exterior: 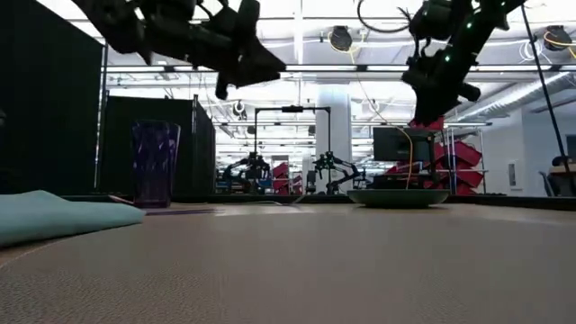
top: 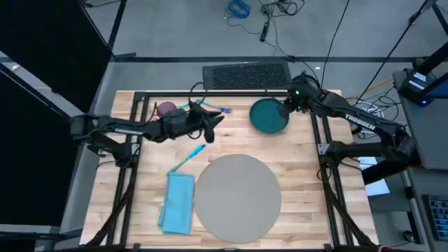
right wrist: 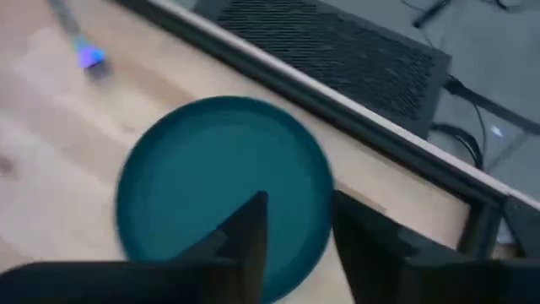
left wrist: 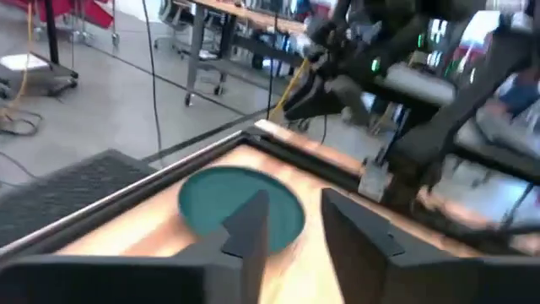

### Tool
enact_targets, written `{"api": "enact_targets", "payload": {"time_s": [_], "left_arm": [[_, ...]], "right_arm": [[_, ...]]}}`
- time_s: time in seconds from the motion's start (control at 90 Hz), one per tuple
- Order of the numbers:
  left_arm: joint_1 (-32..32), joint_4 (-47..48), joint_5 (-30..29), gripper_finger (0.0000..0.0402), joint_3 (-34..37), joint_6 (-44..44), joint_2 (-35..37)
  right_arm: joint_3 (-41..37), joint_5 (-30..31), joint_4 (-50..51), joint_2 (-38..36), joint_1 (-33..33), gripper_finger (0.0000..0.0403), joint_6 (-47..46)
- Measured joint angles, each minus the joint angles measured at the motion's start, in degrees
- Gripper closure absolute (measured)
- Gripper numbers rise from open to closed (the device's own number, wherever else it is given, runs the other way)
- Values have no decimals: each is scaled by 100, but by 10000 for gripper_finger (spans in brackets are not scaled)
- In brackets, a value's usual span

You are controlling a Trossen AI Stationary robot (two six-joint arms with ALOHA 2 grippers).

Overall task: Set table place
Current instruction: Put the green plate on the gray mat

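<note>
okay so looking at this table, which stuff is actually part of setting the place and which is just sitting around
Part of the job: grey placemat, teal plate under the right gripper, blue napkin, purple cup, utensils, left gripper raised above the table.

Just lying about: black mat and cables on the floor.

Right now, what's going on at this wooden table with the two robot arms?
A place setting is under way. The right gripper hovers open over the dark teal round plate at the far side of the light wooden table. The left gripper hangs open in the air, near a purple tumbler. The large round grey placemat is bare, with a folded light blue napkin beside it.
</note>
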State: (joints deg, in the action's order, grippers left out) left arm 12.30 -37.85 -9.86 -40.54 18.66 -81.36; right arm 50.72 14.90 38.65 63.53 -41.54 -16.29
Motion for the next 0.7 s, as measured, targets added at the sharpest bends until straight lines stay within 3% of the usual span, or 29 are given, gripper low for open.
{"api": "enact_targets", "payload": {"time_s": [0.133, 0.322, 0.7], "left_arm": [[32, -376, 47, 224, -8, 775, -271], [-198, -293, 210, 212, -69, 707, -410], [-836, -173, 228, 212, -69, 481, -407]], "right_arm": [[2, -222, 236, 340, -402, 198, -318], [2, -597, 683, 1138, -907, 146, -401], [2, -623, 212, 2267, -940, 138, -213]]}}
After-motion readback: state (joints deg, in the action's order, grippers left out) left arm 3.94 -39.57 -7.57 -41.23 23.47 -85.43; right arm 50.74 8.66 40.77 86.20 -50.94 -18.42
